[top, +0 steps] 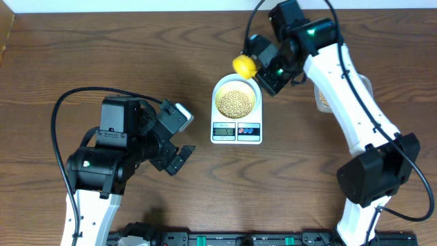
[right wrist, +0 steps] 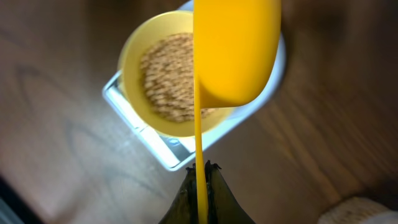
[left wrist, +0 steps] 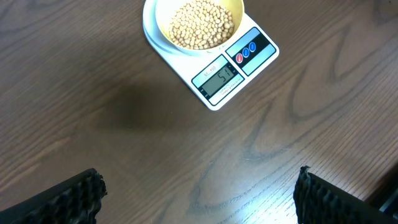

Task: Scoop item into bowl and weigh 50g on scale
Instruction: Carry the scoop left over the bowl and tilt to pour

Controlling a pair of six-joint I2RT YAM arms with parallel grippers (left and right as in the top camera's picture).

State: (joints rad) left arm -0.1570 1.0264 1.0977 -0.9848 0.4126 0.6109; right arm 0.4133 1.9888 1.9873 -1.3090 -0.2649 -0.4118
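The pale yellow bowl (top: pixel 257 102) sits on the white scale (top: pixel 236 131), which stands mid-table, and holds a heap of beige beans (top: pixel 236 102). My right gripper (right wrist: pixel 202 168) is shut on the thin handle of a yellow measuring spoon (right wrist: pixel 236 50). The spoon's cup hangs over the bowl's (right wrist: pixel 130 56) far right rim, above the beans (right wrist: pixel 165 78). In the overhead view the spoon (top: pixel 244 65) is just beyond the bowl. My left gripper (left wrist: pixel 199 186) hovers open and empty over bare wood left of the scale (left wrist: pixel 186 62), whose display is lit.
A clear tub (top: pixel 321 99) with more beans lies to the right of the scale, mostly hidden behind my right arm. Cables loop around both arm bases. The table's near edge carries a black rail.
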